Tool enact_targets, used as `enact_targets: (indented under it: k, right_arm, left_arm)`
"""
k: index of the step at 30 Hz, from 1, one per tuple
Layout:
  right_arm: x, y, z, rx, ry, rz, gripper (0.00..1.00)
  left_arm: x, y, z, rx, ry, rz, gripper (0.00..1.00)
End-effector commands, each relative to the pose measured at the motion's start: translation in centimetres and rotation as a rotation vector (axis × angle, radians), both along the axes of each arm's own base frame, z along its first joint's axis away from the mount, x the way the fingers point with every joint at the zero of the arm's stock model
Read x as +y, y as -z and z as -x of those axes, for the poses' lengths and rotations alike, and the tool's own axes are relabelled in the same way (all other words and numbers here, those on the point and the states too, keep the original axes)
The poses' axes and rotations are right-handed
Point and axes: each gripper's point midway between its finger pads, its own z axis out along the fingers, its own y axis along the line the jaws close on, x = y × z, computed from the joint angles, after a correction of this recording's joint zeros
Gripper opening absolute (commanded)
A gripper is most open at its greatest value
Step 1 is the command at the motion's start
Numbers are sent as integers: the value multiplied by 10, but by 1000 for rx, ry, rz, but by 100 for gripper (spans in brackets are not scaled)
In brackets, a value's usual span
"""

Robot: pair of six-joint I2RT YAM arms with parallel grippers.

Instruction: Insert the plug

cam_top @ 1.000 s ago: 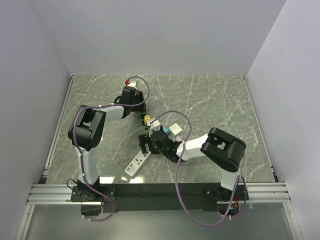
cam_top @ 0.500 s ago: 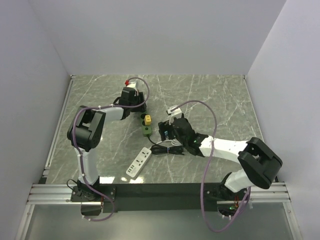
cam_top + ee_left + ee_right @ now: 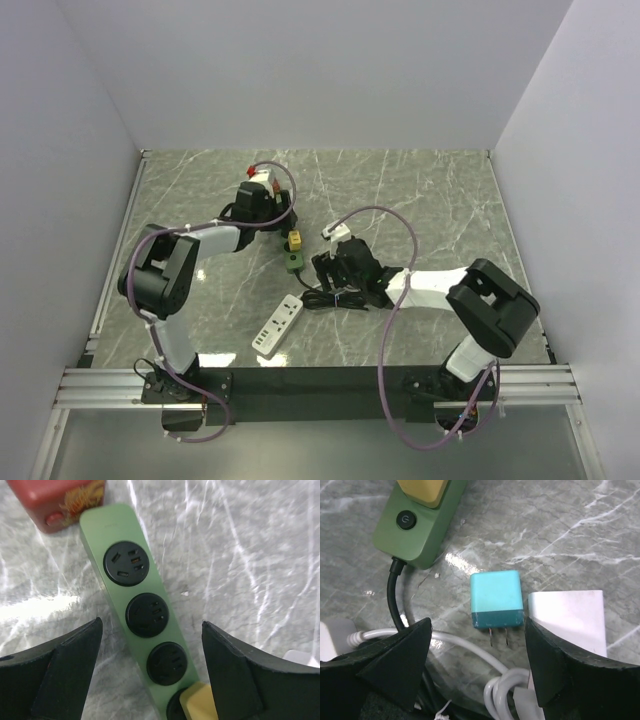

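Note:
A teal plug (image 3: 496, 600) lies flat on the marble, its two prongs toward my right wrist camera. My right gripper (image 3: 477, 625) hangs open just above it, with nothing between its fingers. The green power strip (image 3: 137, 605) has black round sockets, and a yellow plug (image 3: 200, 702) sits in the one nearest the switch end (image 3: 415, 527). My left gripper (image 3: 151, 625) is open with one finger on each side of the strip and holds nothing. From above, the strip (image 3: 292, 262) lies between the left gripper (image 3: 262, 205) and the right gripper (image 3: 338, 265).
A red cube (image 3: 55, 497) sits by the strip's far end. A white adapter block (image 3: 567, 620) and coiled white cable (image 3: 510, 690) lie beside the teal plug, with the strip's black cord (image 3: 395, 595). A white power strip (image 3: 277, 325) lies nearer the arm bases.
My right arm pulled away from the white power strip toward the centre and now hovers by the cables. My left arm's elbow swung outward to the left.

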Motion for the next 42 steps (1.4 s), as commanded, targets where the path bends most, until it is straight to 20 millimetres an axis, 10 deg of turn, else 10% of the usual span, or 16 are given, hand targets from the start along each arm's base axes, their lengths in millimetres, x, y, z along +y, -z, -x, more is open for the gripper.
enact_targets:
  k: [1,10,19,34,42]
  right_arm:
    - [12,-4,-12,-36,-25,-7,81]
    - [20,12,-23,-15,-31,19,79]
    - [9,13,-38,-43,13,29,12]
    - [-6,-144,-46,-468,79,-278,1]
    - [11,-167,-33,-532,23,-309,0]
  left_arm:
    - [-1,-39,-8,-112,-28,50,86]
    - [9,-52,-5,-156,-49,76,86]
    - [22,-79,5,-240,-74,98,86]
    - [-42,-141,71,-337,376,330,81]
    - [-70,-159,102,-363,569,459,81]
